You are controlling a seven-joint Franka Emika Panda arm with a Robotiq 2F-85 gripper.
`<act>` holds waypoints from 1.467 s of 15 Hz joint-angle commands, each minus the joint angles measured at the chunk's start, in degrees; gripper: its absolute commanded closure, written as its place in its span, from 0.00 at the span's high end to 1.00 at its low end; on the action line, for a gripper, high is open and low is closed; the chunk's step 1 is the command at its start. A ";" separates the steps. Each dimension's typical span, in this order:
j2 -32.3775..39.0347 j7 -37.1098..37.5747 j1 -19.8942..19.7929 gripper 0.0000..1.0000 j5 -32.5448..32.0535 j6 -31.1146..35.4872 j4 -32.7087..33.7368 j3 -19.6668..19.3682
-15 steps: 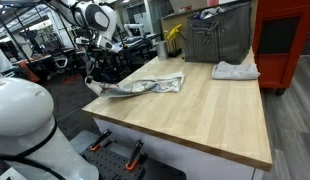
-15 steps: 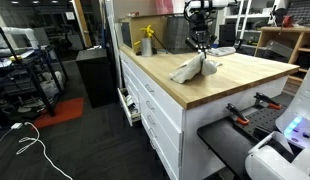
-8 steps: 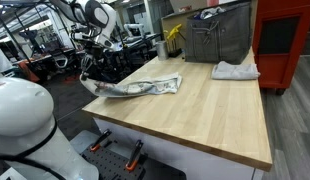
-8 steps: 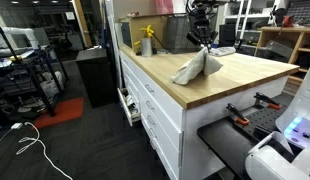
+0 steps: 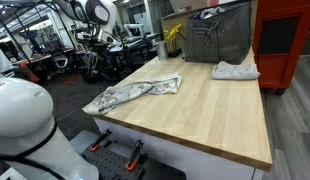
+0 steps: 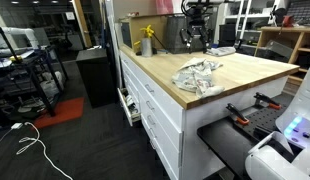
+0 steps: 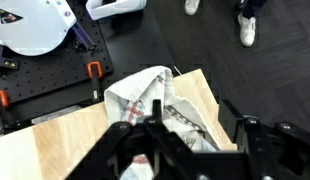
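A crumpled white cloth with a printed pattern point(image 5: 135, 93) lies loose on the wooden table top point(image 5: 200, 115), close to a corner. It also shows in an exterior view as a heap point(image 6: 198, 75) near the table's edge. My gripper point(image 6: 195, 38) hangs a short way above the cloth, open and empty, also seen beyond the table's corner point(image 5: 97, 58). In the wrist view the cloth point(image 7: 143, 100) lies below the spread gripper point(image 7: 191, 104), and the table corner sits between its dark fingers point(image 7: 155, 108). Nothing is held.
A second white cloth point(image 5: 235, 70) lies at the far side of the table, by a grey fabric bag point(image 5: 217, 40) and some yellow-handled tools point(image 5: 173, 38). A red cabinet point(image 5: 285, 40) stands behind. White drawers point(image 6: 155, 110) run under the table top. A black mount point(image 7: 45, 85) is beside the table.
The gripper has gone from shut on the cloth to open. The cloth, which hung from it, has dropped and now lies spread on the table; the gripper has risen clear of it.
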 commanded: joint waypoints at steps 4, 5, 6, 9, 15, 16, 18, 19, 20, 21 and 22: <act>1.56 9.91 -2.51 1.00 1.65 11.75 0.24 -1.36; 2.65 11.18 -2.95 1.00 1.86 14.04 0.60 -1.87; 4.35 11.88 -3.43 1.00 2.42 16.66 1.15 -2.53; 9.05 14.07 -4.56 1.00 4.35 24.77 2.57 -4.36; 19.46 19.26 -6.22 1.00 10.76 37.57 6.93 -7.43; 20.79 20.42 -6.33 1.00 11.60 39.69 7.38 -7.89; 22.20 22.46 -6.63 1.00 13.02 43.33 7.54 -8.81; 22.23 23.25 -6.60 1.00 13.09 45.43 6.98 -9.24; 22.30 24.02 -6.44 1.00 12.29 47.50 6.31 -9.76; 22.18 24.67 -6.27 1.00 11.37 49.29 5.61 -10.20; 21.93 25.18 -6.17 1.00 10.84 50.65 4.97 -10.57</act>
